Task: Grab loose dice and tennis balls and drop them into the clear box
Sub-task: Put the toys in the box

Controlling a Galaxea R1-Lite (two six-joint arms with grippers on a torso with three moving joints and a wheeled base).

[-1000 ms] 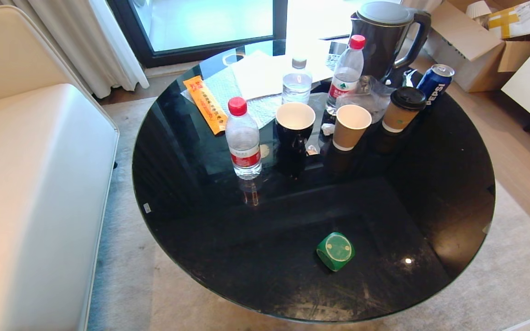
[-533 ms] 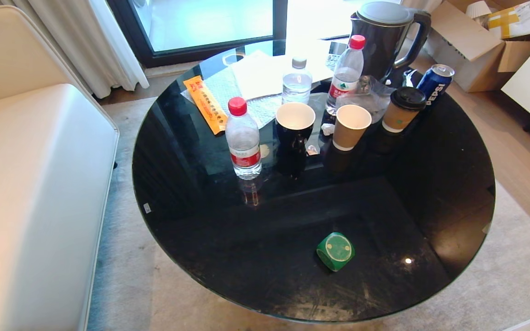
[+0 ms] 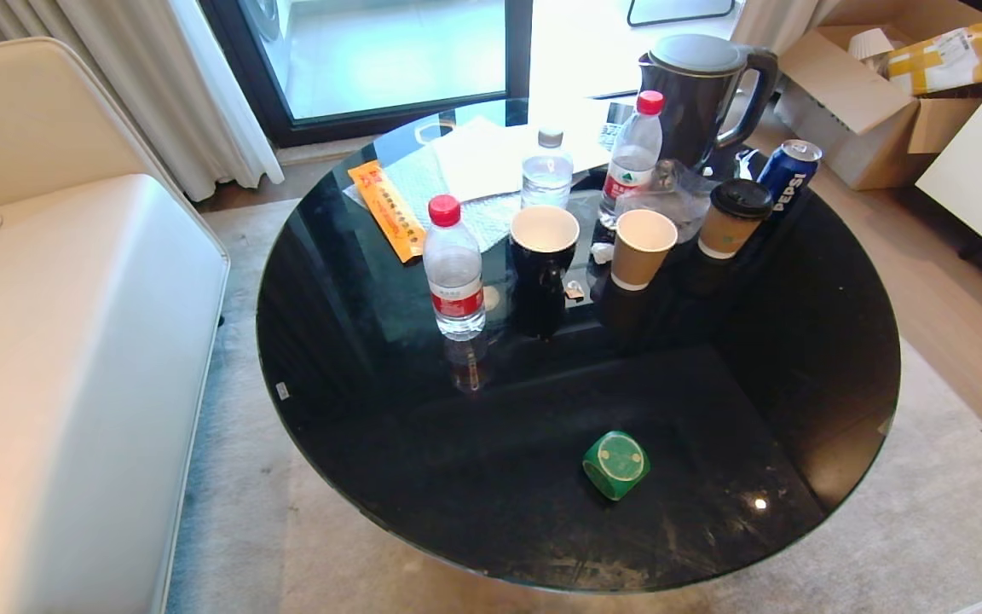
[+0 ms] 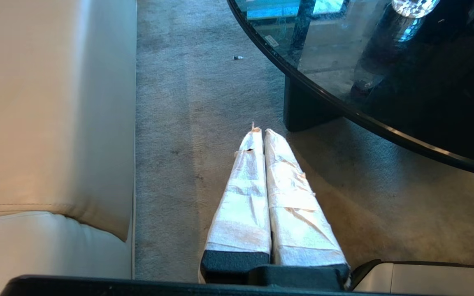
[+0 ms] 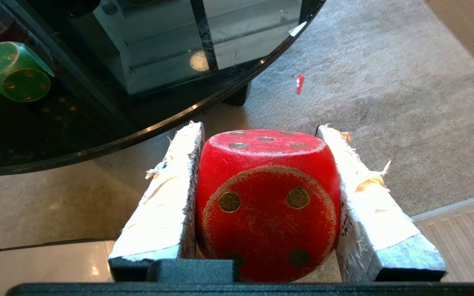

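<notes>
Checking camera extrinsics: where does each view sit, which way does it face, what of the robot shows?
Head: high, looking down at the round black table with the green die; no robot parts show.
Left wrist: behind the shut left gripper, facing carpet, sofa and table edge.
Right wrist: behind the right gripper clamped on the red die, over carpet.
Shared: head and right wrist both show the green die.

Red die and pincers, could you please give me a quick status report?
Right pincer shut on red die, above carpet. Left pincer shut, empty. Green die loose on table.
</notes>
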